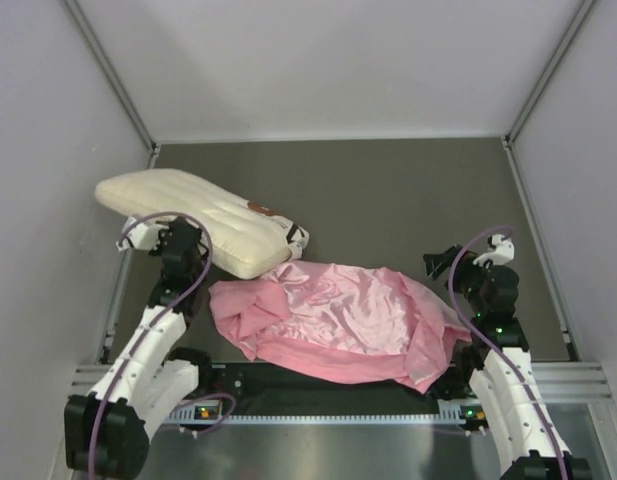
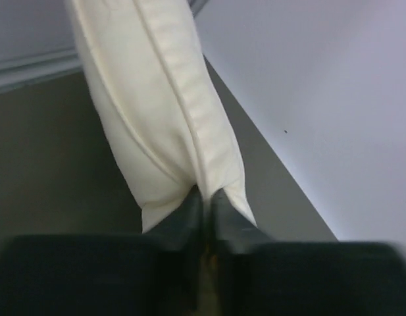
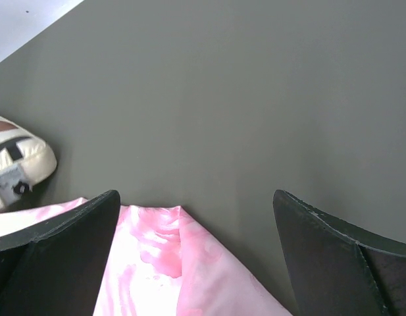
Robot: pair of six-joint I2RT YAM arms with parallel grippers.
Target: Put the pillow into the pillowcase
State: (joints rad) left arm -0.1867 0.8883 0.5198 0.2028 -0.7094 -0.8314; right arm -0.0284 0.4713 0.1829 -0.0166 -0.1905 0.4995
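Grey table (image 1: 388, 190), white walls (image 1: 318, 60). One pillow (image 1: 188, 215) at the far-left corner, one pillowcase (image 1: 338, 320) by the near edge. Left gripper (image 2: 204, 199) pinches the pillow's edge; right gripper (image 3: 196, 195) gapes wide.

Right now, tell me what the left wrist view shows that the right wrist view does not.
Only left wrist: the left gripper shut on an edge of the cream-white quilted pillow. Only right wrist: the open right gripper above the shiny pink satin pillowcase. Both: the pillow and the dark grey table.
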